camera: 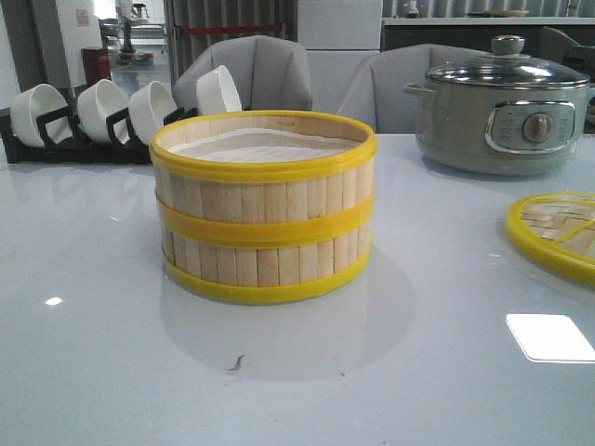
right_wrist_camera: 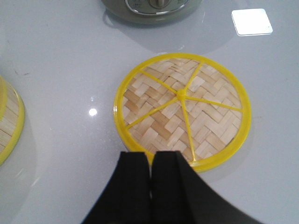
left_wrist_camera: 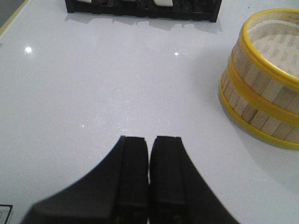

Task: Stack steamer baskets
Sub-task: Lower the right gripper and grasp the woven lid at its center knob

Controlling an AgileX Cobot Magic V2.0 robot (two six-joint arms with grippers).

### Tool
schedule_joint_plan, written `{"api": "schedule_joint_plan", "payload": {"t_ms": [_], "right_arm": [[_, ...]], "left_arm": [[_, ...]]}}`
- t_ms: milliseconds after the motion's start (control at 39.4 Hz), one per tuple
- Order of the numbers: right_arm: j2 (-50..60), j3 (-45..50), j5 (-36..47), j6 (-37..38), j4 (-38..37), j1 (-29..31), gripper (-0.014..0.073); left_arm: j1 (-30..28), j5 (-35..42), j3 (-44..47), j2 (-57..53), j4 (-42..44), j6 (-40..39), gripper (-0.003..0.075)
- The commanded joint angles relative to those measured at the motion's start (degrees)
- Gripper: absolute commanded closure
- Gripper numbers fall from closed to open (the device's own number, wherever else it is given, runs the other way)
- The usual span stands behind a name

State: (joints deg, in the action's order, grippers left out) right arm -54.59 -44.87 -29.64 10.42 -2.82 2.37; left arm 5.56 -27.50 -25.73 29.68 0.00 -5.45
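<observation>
Two steamer baskets stand stacked in the middle of the table, the upper basket (camera: 263, 167) seated squarely on the lower basket (camera: 265, 265); a white paper liner shows inside the top one. The stack also shows in the left wrist view (left_wrist_camera: 261, 84) and its edge in the right wrist view (right_wrist_camera: 7, 123). My left gripper (left_wrist_camera: 149, 140) is shut and empty above bare table, apart from the stack. My right gripper (right_wrist_camera: 150, 156) is shut and empty, just above the near rim of the woven lid (right_wrist_camera: 182, 109). Neither gripper shows in the front view.
The flat woven lid (camera: 558, 232) lies at the right table edge. A grey-green electric pot (camera: 502, 107) with a glass lid stands at the back right. A black rack of white bowls (camera: 93, 116) stands at the back left. Chairs are behind the table.
</observation>
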Motion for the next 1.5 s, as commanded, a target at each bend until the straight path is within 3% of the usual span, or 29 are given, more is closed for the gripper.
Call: {"api": "schedule_joint_plan", "payload": {"t_ms": [0, 431, 609, 685, 1040, 1472], "right_arm": [[0.4, -1.6, 2.8, -0.6, -0.4, -0.1, 0.0517], [0.4, -1.6, -0.7, -0.6, 1.2, -0.1, 0.0491], [0.4, -1.6, -3.2, -0.6, 1.4, -0.1, 0.0221], [0.4, -1.6, -3.8, -0.6, 1.4, -0.1, 0.0157], [-2.8, -2.2, -1.2, -0.6, 1.3, 0.0, 0.0203], [-28.4, -19.2, -2.6, -0.6, 1.0, 3.3, 0.0203]], "left_arm": [[0.5, 5.2, -1.7, 0.1, 0.0, -0.6, 0.0635], [0.5, 5.2, -1.7, 0.1, 0.0, -0.6, 0.0635], [0.5, 5.2, -1.7, 0.1, 0.0, -0.6, 0.0635], [0.5, 5.2, -1.7, 0.1, 0.0, -0.6, 0.0635], [0.5, 5.2, -1.7, 0.1, 0.0, -0.6, 0.0635], [0.5, 5.2, -1.7, 0.1, 0.0, -0.6, 0.0635]]}}
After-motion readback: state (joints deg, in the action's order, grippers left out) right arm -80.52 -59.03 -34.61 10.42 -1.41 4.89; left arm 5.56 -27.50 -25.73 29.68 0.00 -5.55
